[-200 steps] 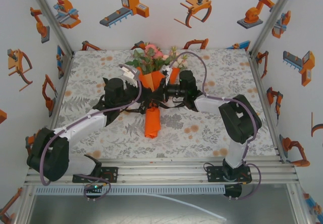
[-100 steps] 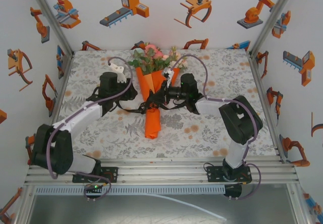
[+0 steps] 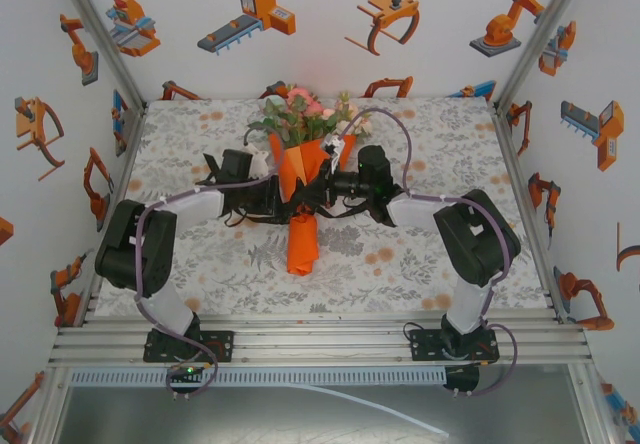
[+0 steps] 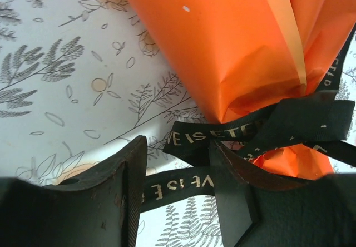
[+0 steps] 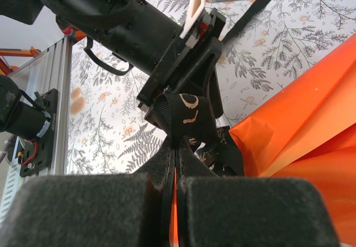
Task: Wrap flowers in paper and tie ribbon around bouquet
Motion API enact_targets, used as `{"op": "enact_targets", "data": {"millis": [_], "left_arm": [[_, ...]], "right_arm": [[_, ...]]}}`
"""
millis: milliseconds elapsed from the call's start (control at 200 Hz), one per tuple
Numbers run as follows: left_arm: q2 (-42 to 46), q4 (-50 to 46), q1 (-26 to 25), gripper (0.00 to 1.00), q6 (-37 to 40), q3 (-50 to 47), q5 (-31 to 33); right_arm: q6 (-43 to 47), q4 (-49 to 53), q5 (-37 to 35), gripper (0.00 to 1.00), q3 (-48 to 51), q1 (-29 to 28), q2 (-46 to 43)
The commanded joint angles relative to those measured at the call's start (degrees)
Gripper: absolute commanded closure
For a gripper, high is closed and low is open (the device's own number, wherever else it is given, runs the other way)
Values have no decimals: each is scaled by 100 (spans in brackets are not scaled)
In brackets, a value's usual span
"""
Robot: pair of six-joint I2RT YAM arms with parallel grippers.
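The left fingers (image 3: 277, 200) stand apart on the left side of the bouquet (image 3: 298, 169), level with its waist. A strand of the ribbon (image 4: 289, 122) runs across the gap between them and is not squeezed. The right fingers (image 5: 175, 158) are pressed tight together on the right side of the bouquet. A loop of ribbon is bunched at their tips, so they look to be pinching it.

The ribbon is black with gold lettering. It is drawn in round the paper (image 4: 233, 41) where the orange cone narrows, and its loose ends trail off to either side of the bouquet.

The bouquet lies flat in the middle of the table (image 3: 430, 254). The flowers (image 3: 300, 114) spill out of its far end, and its folded tail points back toward the arm bases. The two sets of fingers come close to each other at the bouquet's waist, one from each side.
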State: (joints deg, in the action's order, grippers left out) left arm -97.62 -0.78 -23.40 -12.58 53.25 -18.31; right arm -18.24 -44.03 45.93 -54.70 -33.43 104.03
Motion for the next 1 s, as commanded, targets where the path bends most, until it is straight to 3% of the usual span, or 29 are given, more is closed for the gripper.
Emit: {"op": "enact_targets", "data": {"millis": [0, 300, 451, 636, 801, 996], "left_arm": [[-77, -58, -51, 54, 91, 106, -203], [-82, -118, -42, 63, -298, -66, 174], [448, 192, -42, 52, -728, -556, 216], [751, 543, -39, 52, -1282, -909, 227], [465, 705, -42, 58, -1535, -933, 360], [117, 1250, -152, 72, -1923, -921, 651]], "right_arm": [[44, -264, 15, 100, 4, 4, -200], [17, -264, 18, 100, -31, 7, -167], [33, -264, 41, 100, -13, 3, -173], [-39, -269, 64, 100, -81, 3, -96], [-35, -264, 60, 100, -76, 1, -131], [-42, -264, 34, 100, -12, 5, -203]]}}
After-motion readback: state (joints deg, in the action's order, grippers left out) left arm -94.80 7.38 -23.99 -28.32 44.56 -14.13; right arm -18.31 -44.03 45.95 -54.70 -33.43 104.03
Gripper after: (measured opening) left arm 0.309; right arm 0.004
